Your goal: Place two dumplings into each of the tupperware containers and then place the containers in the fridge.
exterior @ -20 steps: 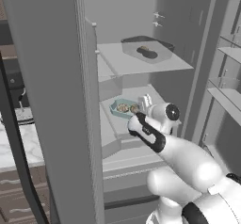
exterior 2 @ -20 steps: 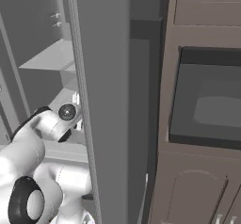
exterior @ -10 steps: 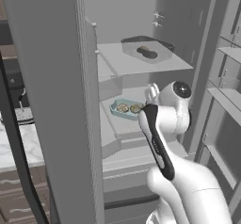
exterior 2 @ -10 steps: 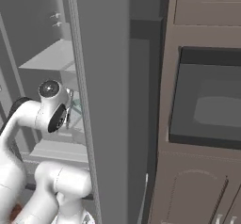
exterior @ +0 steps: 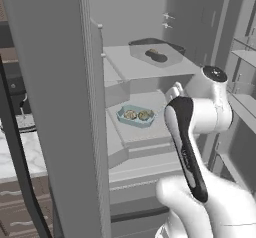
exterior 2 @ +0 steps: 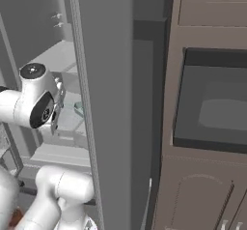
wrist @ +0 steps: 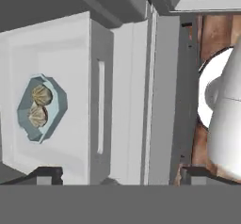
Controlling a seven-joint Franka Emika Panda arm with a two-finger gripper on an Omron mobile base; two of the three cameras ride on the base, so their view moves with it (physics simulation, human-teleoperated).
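We take the fridge (exterior: pixel 65 107) as our landmark and go from the near side to the far side.

Nearest to us, in front of the open fridge, is our gripper (wrist: pixel 121 173). In the hand view its two dark fingertips (wrist: pixel 43 172) stand far apart at the bottom edge and nothing is between them, so the gripper is spread wide and holds nothing. In the left base view the hand hangs outside the fridge, in front of the middle shelf and toward its right side.

Farther in, on the middle shelf of the fridge, lies the teal container (exterior: pixel 136 116) with two dumplings (exterior: pixel 131 115) side by side in it. It is free of the gripper and well apart from it. From the gripper it lies deeper in the fridge and to the left. Its long axis runs along the front edge of the shelf.

Farthest and higher, on the upper shelf of the fridge, sits the dark container (exterior: pixel 156 52). Something dark lies in it, but we cannot tell if these are dumplings.

We judge that both containers are now in the fridge. So the coming move turns on one relation: the teal container lies inward of the open gripper, and the way out of the fridge is free
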